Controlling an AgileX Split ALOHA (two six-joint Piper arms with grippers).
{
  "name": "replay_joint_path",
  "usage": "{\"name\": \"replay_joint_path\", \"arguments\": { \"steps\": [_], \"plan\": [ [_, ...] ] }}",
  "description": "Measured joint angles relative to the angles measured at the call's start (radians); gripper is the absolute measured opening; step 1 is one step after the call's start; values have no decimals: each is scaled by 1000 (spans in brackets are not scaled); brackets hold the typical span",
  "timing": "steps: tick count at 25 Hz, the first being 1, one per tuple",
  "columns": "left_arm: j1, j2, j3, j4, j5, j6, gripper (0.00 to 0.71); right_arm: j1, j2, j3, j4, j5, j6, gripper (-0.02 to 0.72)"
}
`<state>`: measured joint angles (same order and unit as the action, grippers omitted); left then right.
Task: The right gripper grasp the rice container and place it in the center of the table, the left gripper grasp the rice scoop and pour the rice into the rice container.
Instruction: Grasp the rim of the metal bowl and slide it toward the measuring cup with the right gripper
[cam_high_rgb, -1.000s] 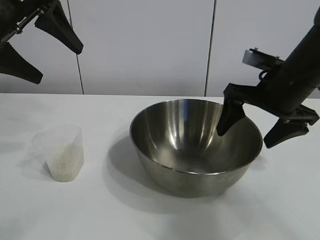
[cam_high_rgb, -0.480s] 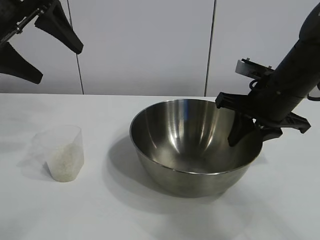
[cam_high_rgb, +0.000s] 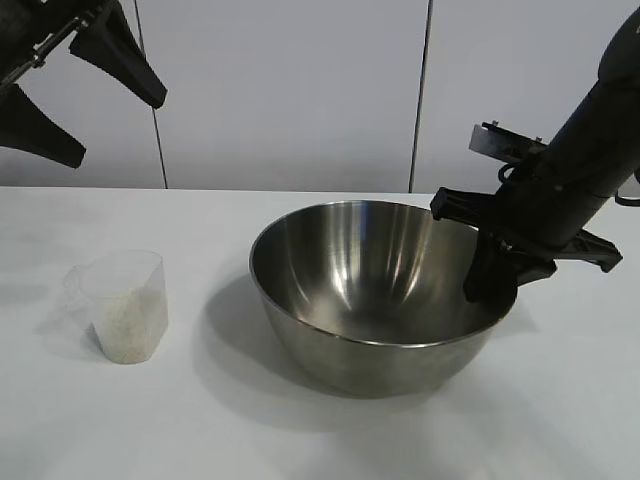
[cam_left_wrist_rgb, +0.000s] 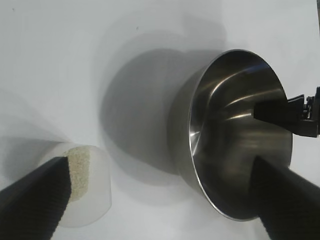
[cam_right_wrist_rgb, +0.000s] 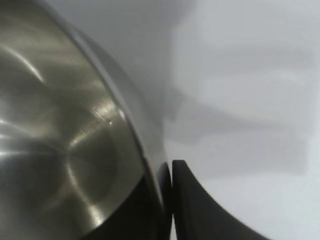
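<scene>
Your right gripper (cam_high_rgb: 497, 283) was clamped on the right rim of the bowl (cam_high_rgb: 375, 290), one finger inside the wall and the other outside it, pinched tight against the steel as the right wrist view showed (cam_right_wrist_rgb: 167, 200). The bowl sat on the table (cam_high_rgb: 560, 400), directly under and to the left of that gripper. Further left of the bowl, well apart from it, the plastic cup (cam_high_rgb: 122, 305) stood upright with the rice (cam_high_rgb: 125, 325) filling its lower part. Your left gripper (cam_high_rgb: 75, 85) hung high above the table's far left, above and behind the cup, fingers spread wide with nothing between them; its wrist view showed the cup (cam_left_wrist_rgb: 80, 192) near one fingertip and the bowl (cam_left_wrist_rgb: 235, 135) near the other.
</scene>
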<state>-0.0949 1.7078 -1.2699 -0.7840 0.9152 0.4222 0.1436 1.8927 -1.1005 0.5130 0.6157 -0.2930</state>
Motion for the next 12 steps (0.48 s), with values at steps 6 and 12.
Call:
{"name": "replay_joint_path", "arguments": {
  "steps": [6,12],
  "plan": [
    [0,0,0,0,0,0,695,2,-38,-26,117,54,-65,19],
    [0,0,0,0,0,0,695,71,-38,-52,142,25,-94,19]
  ]
}}
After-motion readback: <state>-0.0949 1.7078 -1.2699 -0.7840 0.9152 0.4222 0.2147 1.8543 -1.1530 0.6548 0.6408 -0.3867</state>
